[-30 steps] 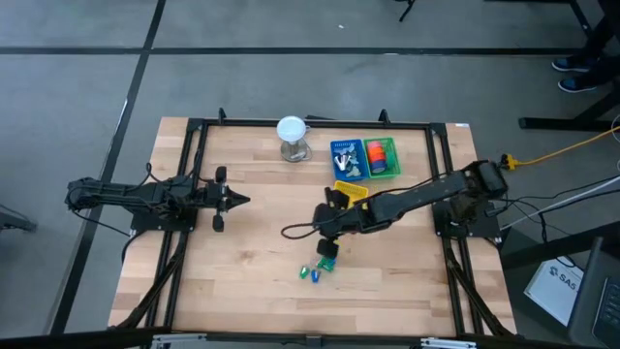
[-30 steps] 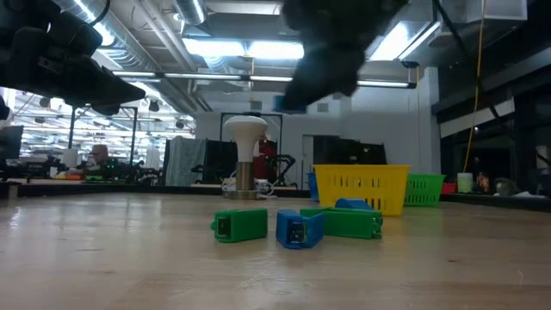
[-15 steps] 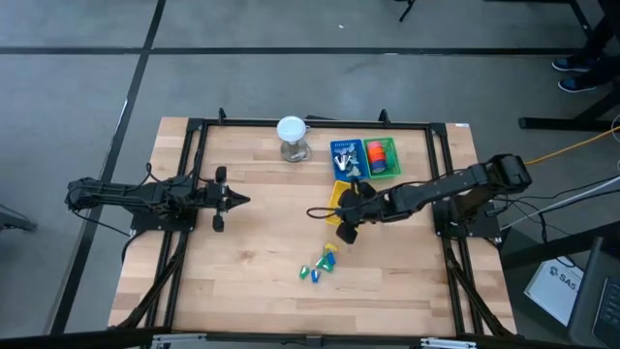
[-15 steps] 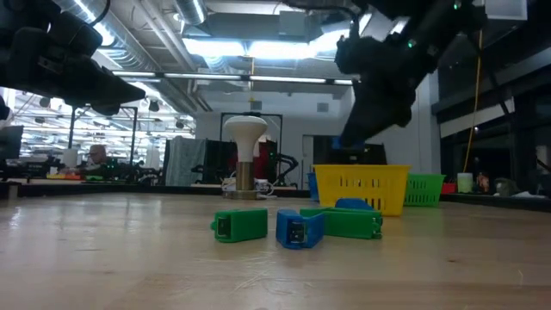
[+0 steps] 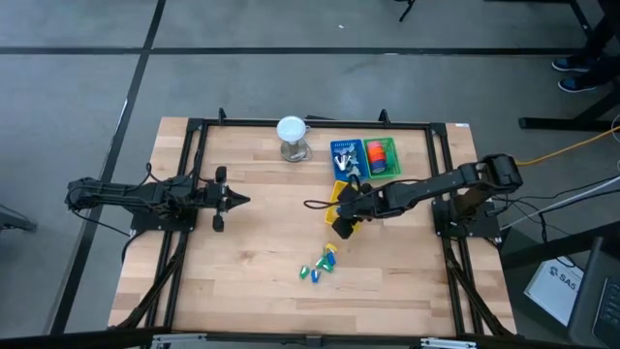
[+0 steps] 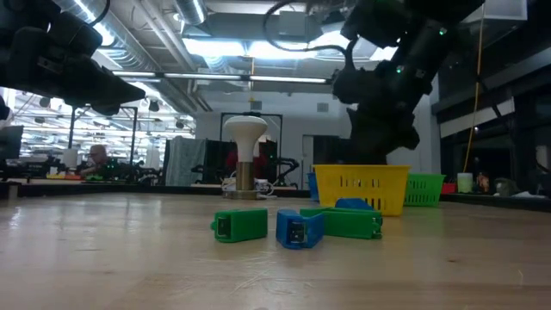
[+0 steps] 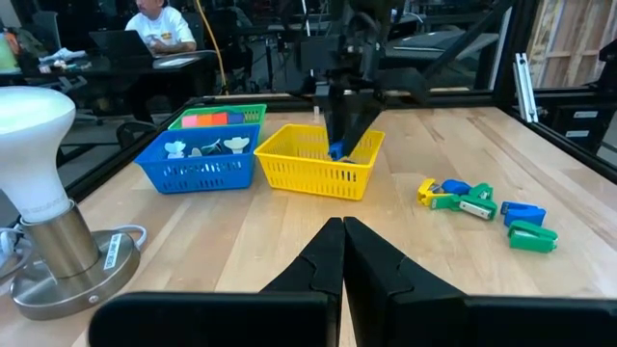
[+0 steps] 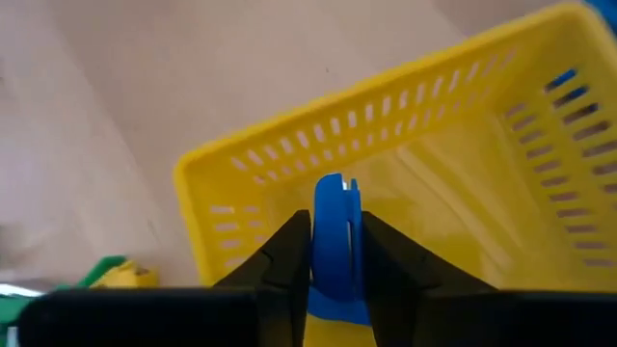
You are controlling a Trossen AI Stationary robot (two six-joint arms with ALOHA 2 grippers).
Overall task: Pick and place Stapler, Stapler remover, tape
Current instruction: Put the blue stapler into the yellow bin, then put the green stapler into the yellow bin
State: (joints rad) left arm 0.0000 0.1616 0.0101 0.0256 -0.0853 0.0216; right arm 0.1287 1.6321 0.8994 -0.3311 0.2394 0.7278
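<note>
- Right end effector is over the yellow basket, fingers narrowly apart and pinching a slim blue stapler between them, piece standing upright in the grip.
- From above, that right end effector hangs at the near-left edge of the yellow basket, arm stretched in from the desk's right side.
- Level view: the dark right arm fills the space above the yellow basket, wrist low over its rim.
- Left end effector has its fingers pressed together, holding nothing; it waits at the left of the desk, well apart from everything.
- Beyond the yellow basket, toward the far edge: a blue basket with grey metal claws in it, and just right of it a green basket holding the tape, chunky orange and red pieces.
- In the left wrist view the tape shows as orange and red blocks inside the green basket.
- A white lamp on a metal foot stands left of the blue basket, clear of the arm.
- On the near part of the desk lies a small cluster of loose staplers, green, blue and yellow, close together.
- Low view has them up front: a green one, a blue one, a longer green one behind.
- A person sits in the room beyond.
</note>
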